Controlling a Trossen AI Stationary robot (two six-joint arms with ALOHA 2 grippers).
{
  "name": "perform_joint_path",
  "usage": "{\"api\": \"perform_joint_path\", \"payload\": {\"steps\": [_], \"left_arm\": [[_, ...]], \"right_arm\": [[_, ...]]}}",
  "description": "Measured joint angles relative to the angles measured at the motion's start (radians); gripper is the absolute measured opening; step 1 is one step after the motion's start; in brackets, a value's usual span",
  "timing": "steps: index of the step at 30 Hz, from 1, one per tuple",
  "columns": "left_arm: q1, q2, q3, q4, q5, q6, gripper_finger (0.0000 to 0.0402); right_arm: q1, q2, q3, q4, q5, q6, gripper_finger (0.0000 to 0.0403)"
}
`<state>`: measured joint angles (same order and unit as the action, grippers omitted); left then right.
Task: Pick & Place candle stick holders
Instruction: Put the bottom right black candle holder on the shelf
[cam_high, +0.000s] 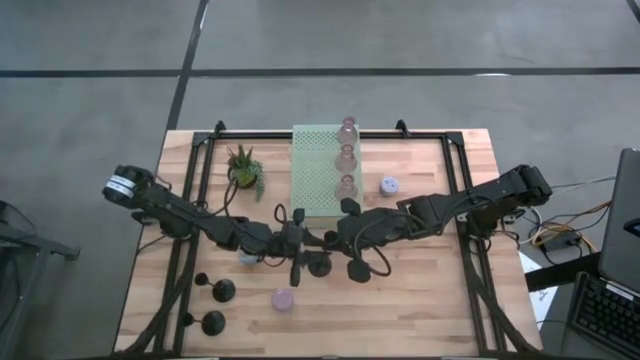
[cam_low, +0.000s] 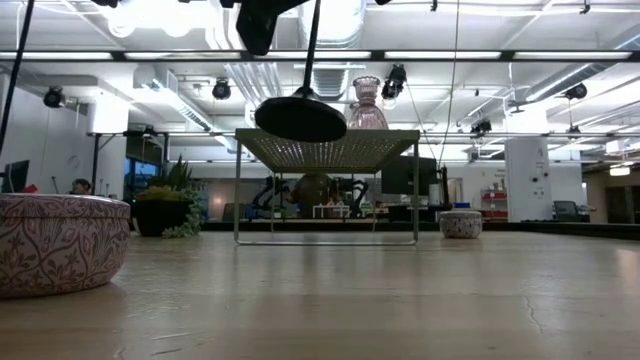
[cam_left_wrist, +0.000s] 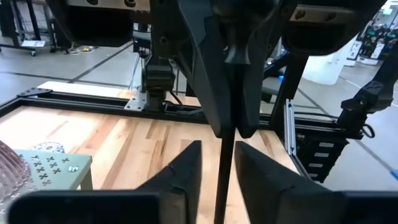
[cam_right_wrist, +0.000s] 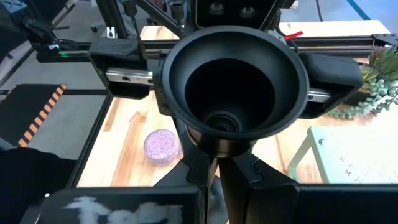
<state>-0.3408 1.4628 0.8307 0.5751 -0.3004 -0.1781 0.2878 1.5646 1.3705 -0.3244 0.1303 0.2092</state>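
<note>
Reading left to right from above: two black holders stand on the table at its front-left, clear of both arms. The potted plant sits further back. A pale blue holder is partly hidden under the left arm.

Left gripper is mid-table, its fingers standing either side of the thin stem of the third black holder. A sliver of gap shows on at least one side, so it is parted, not clamped.

That holder is off the table. The low view shows its round base hanging in the air, with the stem running up and tilted.

A lavender holder stands on the wood just in front of the grippers.

Right gripper meets the left one mid-table, fingers closed on the same stem. The holder's cup sits just beyond its fingertips, mouth facing the wrist camera.

The green perforated board carries three pink glass holders in a row along its right edge. Another lavender holder stands just beside the board's right side.
</note>
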Motion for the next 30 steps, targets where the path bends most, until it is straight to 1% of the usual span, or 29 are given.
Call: {"api": "perform_joint_path", "payload": {"steps": [5,7,10,14,16,20,26,30], "left_arm": [[0.001,0.0,0.0,0.001,0.0,0.013,0.0033],[0.0,0.0,0.0,0.001,0.001,0.017,0.0018],[0.0,0.0,0.0,0.001,0.0,0.017,0.0017],[0.0,0.0,0.0,0.001,0.0,0.018,0.0033],[0.0,0.0,0.0,0.001,0.0,0.017,0.0033],[0.0,0.0,0.0,0.0,0.0,0.017,0.0018],[-0.001,0.0,0.0,-0.002,-0.001,0.016,0.0023],[-0.006,0.0,-0.001,-0.007,-0.001,0.011,0.0026]], "right_arm": [[-0.001,0.0,0.0,0.0,0.001,0.0,0.0013],[-0.001,0.0,0.0,0.0,0.0,0.0,0.0013],[-0.001,0.0,0.0,0.0,0.0,0.0,0.0013],[0.0,0.0,0.0,0.002,0.0,0.0,0.0013],[0.0,0.0,0.0,-0.001,0.0,0.007,0.0018],[0.002,-0.007,0.0,-0.016,0.0,0.015,0.0054],[0.002,-0.028,0.0,-0.022,0.0,0.022,0.0133],[0.002,-0.071,0.001,-0.068,0.0,0.011,0.0181]]}}
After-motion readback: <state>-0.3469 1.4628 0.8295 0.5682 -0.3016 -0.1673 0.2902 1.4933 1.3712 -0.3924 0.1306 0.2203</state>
